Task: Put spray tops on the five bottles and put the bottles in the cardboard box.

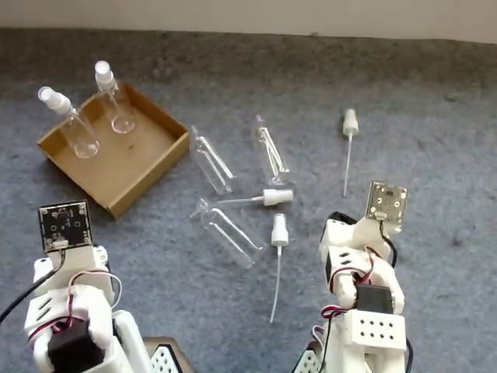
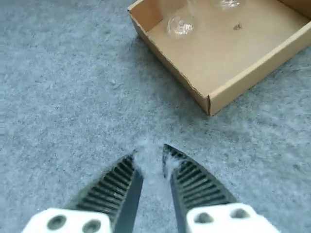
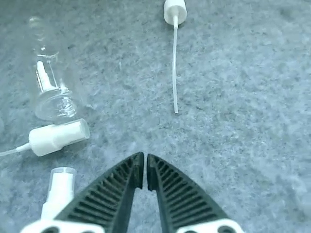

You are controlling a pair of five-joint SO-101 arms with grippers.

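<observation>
Rolling worries us: a pinch may push away the three bare bottles (image 1: 211,163) lying by loose spray tops (image 1: 278,196). Two capped bottles (image 1: 78,128) stand in the cardboard box (image 1: 151,176). Left gripper (image 2: 149,153) together, right gripper (image 3: 145,167) together.

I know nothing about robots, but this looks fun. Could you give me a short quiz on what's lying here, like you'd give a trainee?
1. How many capped bottles stand in the cardboard box?
2. How many loose spray tops lie on the carpet? A) two B) three C) five
3. True or false: the bottles lying on the carpet already wear spray tops.

Key: 1. Two. 2. B. 3. False: the three lying bottles are bare.
</observation>
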